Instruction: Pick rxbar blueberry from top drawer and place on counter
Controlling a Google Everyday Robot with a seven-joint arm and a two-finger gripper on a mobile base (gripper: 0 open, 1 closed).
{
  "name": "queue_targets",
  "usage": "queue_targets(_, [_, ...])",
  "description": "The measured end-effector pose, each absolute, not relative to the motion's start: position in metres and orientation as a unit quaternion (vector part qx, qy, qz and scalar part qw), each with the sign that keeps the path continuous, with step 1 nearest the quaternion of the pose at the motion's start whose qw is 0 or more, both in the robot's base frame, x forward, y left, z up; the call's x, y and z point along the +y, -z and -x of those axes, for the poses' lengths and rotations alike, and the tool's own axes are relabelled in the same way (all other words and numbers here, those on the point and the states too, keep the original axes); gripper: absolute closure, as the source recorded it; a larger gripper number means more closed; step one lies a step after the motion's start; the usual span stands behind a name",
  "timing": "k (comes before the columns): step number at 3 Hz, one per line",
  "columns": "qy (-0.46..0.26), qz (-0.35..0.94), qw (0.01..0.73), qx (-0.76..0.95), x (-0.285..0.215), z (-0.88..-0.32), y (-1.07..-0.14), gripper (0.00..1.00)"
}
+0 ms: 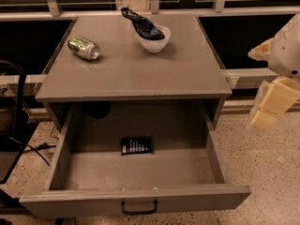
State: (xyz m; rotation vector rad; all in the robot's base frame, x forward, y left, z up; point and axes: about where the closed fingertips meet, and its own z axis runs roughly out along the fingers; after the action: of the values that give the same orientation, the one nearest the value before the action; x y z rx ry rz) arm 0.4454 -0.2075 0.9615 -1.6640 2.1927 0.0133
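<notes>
Drawer (pixel 136 199) first: you are looking at a wide, shallow grey box, pulled fully out toward the near side, with a plain flat front panel and a small black metal pull handle (pixel 139 208) at its centre. The rxbar blueberry (pixel 136 146) lies flat on the drawer floor about halfway back, roughly at mid-width. It is a small dark rectangular wrapper with rows of white lettering, touching neither side wall.

Above it, the counter (pixel 136 67) is a flat matte grey square. A green and silver can (pixel 84 48) lies on its side at the far left. At the far centre a round white bowl (pixel 154 39) holds a crumpled dark glossy wrapper (pixel 140 23) that sticks out over its left rim.

Your gripper (pixel 273 104) hangs off the right edge of the cabinet, over the speckled floor (pixel 262 172). It looks blocky, cream-coloured and smooth. It is well apart from the bar, and it is open.
</notes>
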Motion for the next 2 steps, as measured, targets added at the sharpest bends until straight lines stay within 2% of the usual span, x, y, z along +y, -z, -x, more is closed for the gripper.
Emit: queue_targets(2, [-0.071, 0.589, 0.232, 0.771, -0.184, -0.448, -0.914, 0.0])
